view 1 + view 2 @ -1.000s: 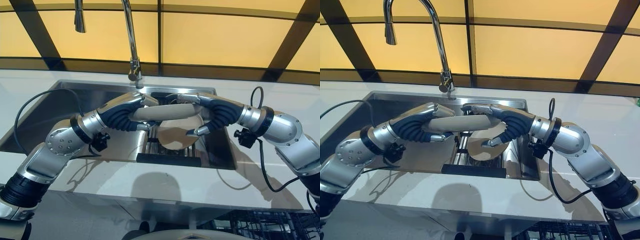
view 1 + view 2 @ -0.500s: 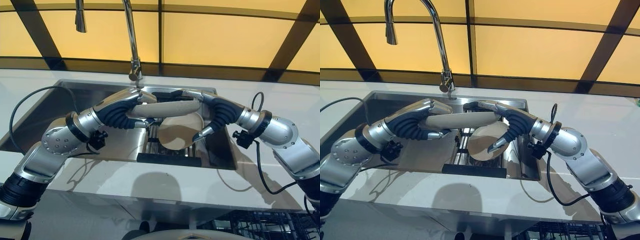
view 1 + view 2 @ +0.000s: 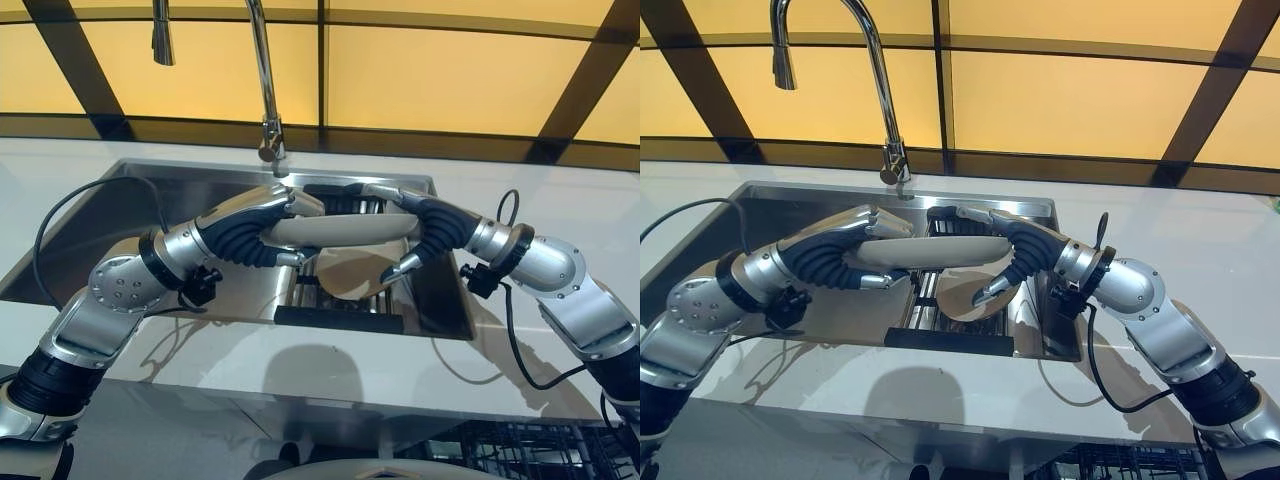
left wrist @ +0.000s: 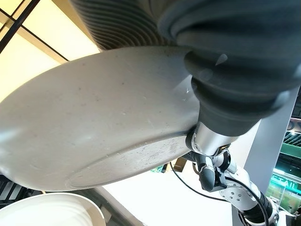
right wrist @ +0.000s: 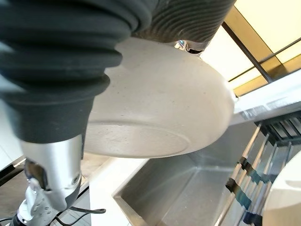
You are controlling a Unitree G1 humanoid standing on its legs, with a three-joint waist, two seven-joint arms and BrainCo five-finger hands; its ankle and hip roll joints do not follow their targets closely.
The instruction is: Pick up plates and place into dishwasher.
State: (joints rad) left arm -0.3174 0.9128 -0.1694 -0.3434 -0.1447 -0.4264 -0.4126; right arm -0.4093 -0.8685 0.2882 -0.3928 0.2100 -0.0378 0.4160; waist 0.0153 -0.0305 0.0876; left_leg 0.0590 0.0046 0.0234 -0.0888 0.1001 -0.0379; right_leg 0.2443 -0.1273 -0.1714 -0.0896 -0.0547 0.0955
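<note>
A beige plate [image 3: 340, 230] hangs nearly level above the sink [image 3: 150, 200], held between my two hands. My left hand [image 3: 250, 225] grips its left end, fingers over the top and thumb beneath. My right hand [image 3: 425, 222] has the right rim, with its fingers spread clear of the plate's top and its thumb [image 3: 400, 268] hanging lower, a little off the underside. The plate's speckled underside [image 4: 94, 122] faces the left wrist camera, and it shows again as plate [image 5: 164, 103] in the right wrist view. A second beige plate [image 3: 350, 275] stands on edge in the sink rack [image 3: 340, 318] below.
A tall curved faucet [image 3: 265, 80] rises behind the sink, close above the held plate. Pale counter [image 3: 330, 370] runs in front. A dark dishwasher rack [image 3: 540, 450] shows at the lower right, and a white plate rim [image 3: 360, 468] at the bottom edge.
The held plate rose slightly, then came back down and shifted a little right. My left hand kept its hold, my right hand opened wider, and both moved with it.
</note>
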